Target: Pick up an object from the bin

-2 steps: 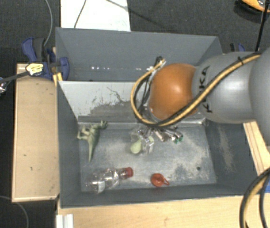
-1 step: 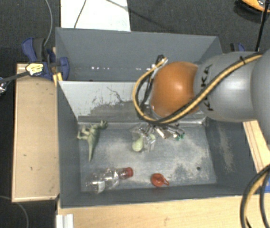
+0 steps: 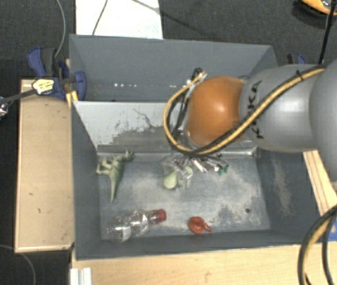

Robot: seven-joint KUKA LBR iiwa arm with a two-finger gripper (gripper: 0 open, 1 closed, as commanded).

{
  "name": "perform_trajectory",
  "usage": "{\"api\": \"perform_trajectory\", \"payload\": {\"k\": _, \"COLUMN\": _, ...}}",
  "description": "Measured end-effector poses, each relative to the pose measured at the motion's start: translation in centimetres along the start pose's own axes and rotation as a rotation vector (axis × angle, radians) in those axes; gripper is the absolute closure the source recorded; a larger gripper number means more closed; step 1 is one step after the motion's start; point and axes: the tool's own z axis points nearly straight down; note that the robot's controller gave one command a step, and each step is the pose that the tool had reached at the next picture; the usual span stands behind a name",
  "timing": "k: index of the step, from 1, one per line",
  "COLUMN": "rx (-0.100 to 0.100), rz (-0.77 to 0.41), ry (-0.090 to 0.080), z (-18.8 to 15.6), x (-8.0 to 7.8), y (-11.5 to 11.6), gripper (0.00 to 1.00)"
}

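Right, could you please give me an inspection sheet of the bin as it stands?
Surface: grey bin, floor scuffed.
Job's things: pale green lump mid-bin; green dinosaur left; clear bottle and red piece at front.
Clutter: small green-tipped bits right of the lump.
Grippers: gripper low, close by the lump.
Cables: yellow-black cable loops round the orange cover.
Surroundings: dark floor.
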Motion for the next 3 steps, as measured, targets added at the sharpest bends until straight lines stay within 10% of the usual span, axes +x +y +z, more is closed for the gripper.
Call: {"api": "perform_trajectory", "payload": {"k": 3, "rx": 0.002, "rz": -0.075, "ry": -0.012, "z": -1.0, "x": -0.1, "y": -0.2, "gripper": 1.00}}
